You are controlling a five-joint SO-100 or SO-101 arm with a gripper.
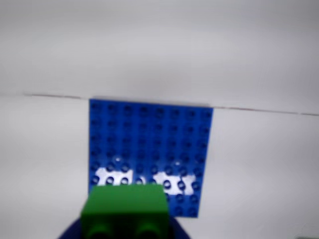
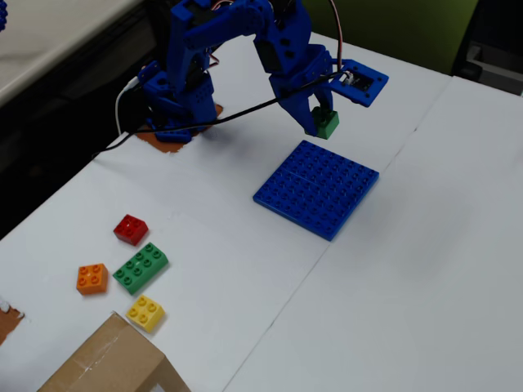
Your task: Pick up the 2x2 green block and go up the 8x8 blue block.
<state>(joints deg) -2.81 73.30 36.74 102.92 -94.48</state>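
Note:
The 2x2 green block (image 2: 326,123) is held in my gripper (image 2: 322,120), which is shut on it in the air above the far edge of the 8x8 blue block (image 2: 317,189). In the wrist view the green block (image 1: 126,209) fills the bottom centre, two round studs showing at its near edge, with the blue baseplate (image 1: 149,144) lying flat on the white table below and beyond it. My blue jaws show only as dark shapes either side of the block.
At the left of the fixed view lie a red brick (image 2: 131,229), an orange brick (image 2: 92,278), a longer green 2x4 brick (image 2: 140,268) and a yellow brick (image 2: 145,313). A cardboard box (image 2: 106,363) sits at the bottom left. The arm base (image 2: 176,98) stands at the back.

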